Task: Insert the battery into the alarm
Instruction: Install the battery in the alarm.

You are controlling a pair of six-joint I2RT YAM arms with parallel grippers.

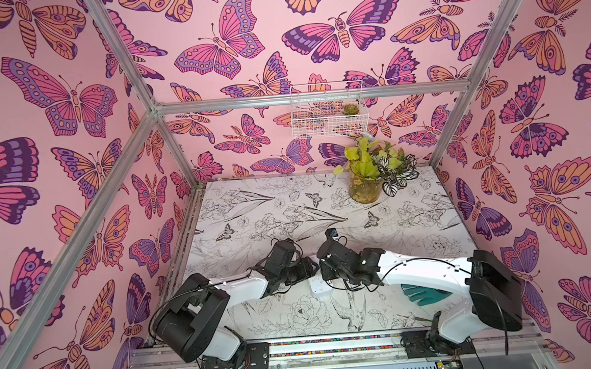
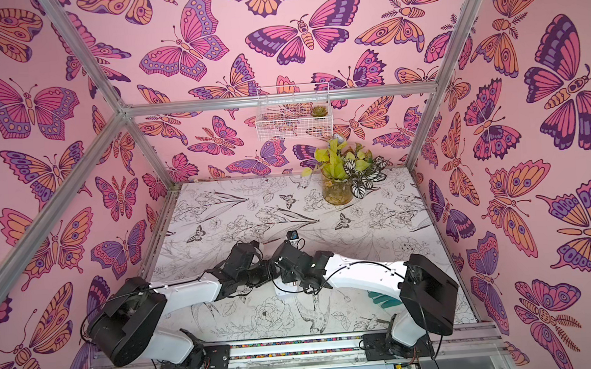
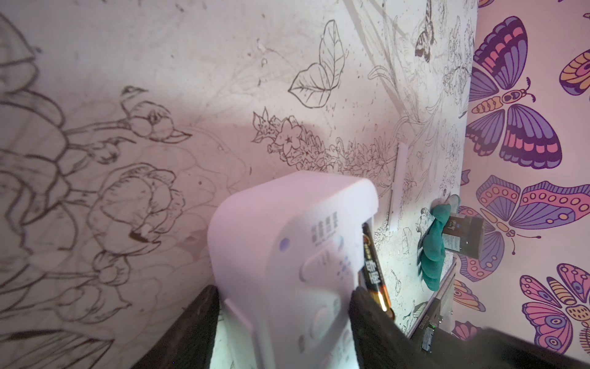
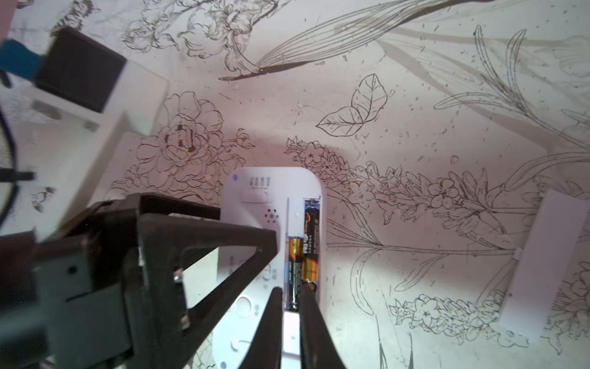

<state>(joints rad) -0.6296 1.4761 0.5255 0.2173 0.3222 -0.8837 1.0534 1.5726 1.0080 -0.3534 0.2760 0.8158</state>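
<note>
One alarm (image 4: 274, 182), holding two batteries (image 4: 295, 265), sits toward the front edge of the floral desk (image 4: 415, 96). The left jaws clamp it. The right jaws stand barely parted, and I cannot tell if they grip anything. Butterfly walls (image 1: 278, 35) surround.

Arm links (image 1: 237, 287): white, smooth rounded shells, small dark screws.
Joint housings (image 1: 186, 315): black, boxy and drum-shaped.
Cables (image 1: 425, 260): thin black, looped along the links.
Base plates (image 1: 258, 354): black, bolted, silver screw heads.
Right gripper (image 4: 291, 289): black, two slim tapered fingers.
</note>
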